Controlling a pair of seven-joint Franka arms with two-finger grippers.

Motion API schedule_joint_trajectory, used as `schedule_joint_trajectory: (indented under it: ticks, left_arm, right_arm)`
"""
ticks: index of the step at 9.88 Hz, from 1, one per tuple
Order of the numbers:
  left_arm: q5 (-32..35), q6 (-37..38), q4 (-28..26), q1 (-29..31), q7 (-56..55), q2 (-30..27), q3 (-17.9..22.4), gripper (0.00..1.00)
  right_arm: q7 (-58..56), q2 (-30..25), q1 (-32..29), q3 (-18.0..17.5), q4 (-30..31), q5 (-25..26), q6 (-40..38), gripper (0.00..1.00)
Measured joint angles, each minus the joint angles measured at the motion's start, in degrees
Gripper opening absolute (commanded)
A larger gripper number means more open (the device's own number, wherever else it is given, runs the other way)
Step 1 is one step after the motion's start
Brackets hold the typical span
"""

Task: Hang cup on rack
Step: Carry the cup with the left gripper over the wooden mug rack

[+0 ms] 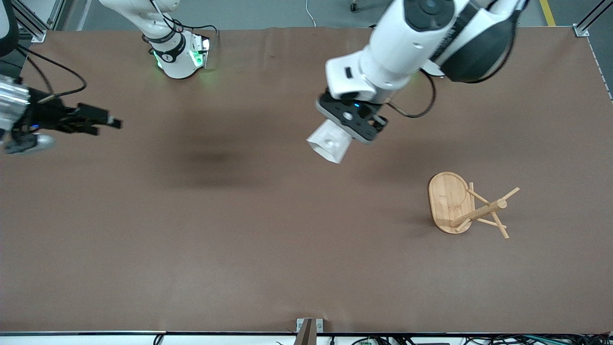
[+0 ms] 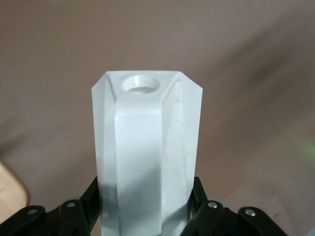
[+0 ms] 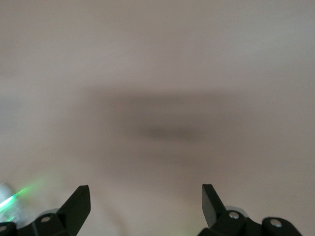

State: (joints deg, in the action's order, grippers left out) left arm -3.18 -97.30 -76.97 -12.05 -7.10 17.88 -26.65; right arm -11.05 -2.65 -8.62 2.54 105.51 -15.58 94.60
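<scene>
Left claw [image 1: 346,125] gripped the white faceted cup [image 1: 329,141] in the air above the brown bench [image 1: 239,230]; right claw [image 1: 103,120] moved, wide, empty. Transport step: next, thread the handle hole onto a peg of the toppled light wooden rack [image 1: 467,208].

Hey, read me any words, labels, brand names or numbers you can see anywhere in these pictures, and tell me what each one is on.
None can be read. The right arm's base ring carries small markings, too blurred to make out. The cup, the rack and the table bear no lettering.
</scene>
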Motion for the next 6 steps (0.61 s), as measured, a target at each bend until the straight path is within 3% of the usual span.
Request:
schedule_joint_trajectory:
  ticks: [3, 6]
  left_arm:
    - [0.16, 3.57, -0.32, 4.02, -9.66, -0.27, 0.02, 0.0]
    - [0.18, 4.25, -2.57, 5.93, -17.03, -0.56, 0.02, 0.01]
  right_arm:
    - [3.37, -0.21, -1.39, -0.34, -7.37, 10.44, -1.49, 1.0]
    - [9.42, -0.7, -1.04, -0.56, -16.9, 14.35, -11.68, 1.0]
